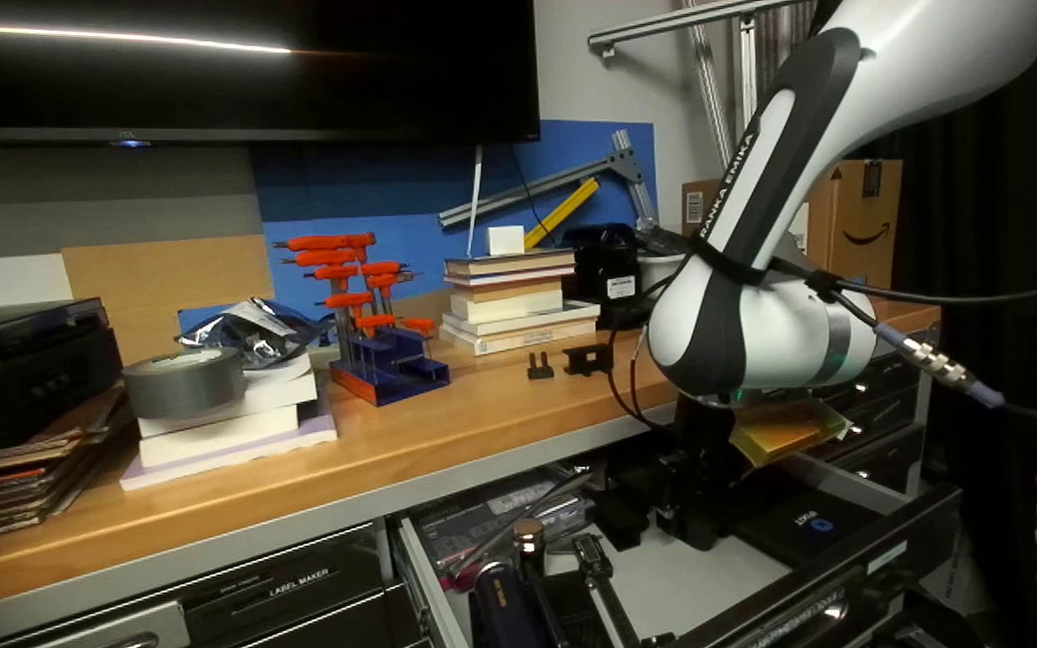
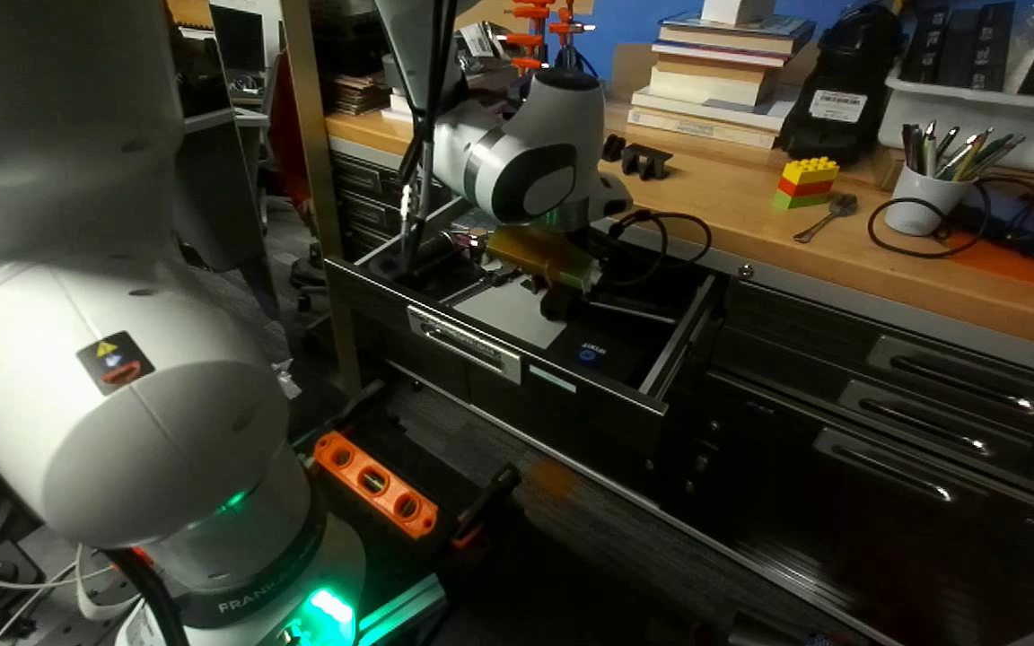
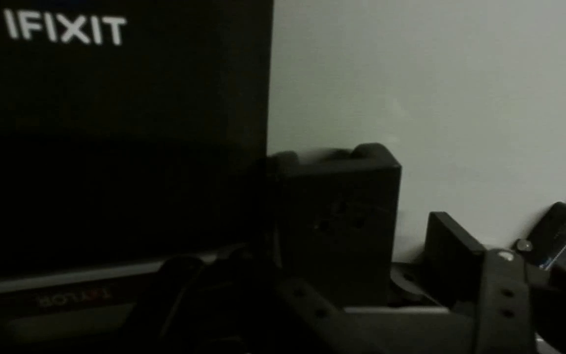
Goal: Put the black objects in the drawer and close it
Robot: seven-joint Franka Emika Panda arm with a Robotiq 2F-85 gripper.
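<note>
So the small, blocky matte-black piece with rounded bumps [image 3: 342, 231] is down inside the wide, shallow, dark-fronted metal drawer [image 2: 607, 417], which is pulled out under the hand. It's right at the fingertips of the black two-finger gripper [image 3: 408, 253], but not clamped: the fingers are spread, and I can see pale grey drawer bottom between the piece and one pad [image 3: 452, 260]. Too dark to tell if the other finger touches it. Just beside the hand there's a flat black case marked IFIXIT [image 3: 140, 108], and off its opposite side a black-and-silver caliper [image 1: 592, 560]. Two more matte-black bits, a little two-pronged one [image 1: 539, 365] and a blocky bracket-shaped one [image 1: 588, 359], sit on the wooden desktop [image 1: 446, 441], higher than the hand and beyond it. Past those, a stack of pale-paged books [image 1: 509, 306], and well away, a blue stand of red-orange-handled hex keys [image 1: 374, 369].
</note>
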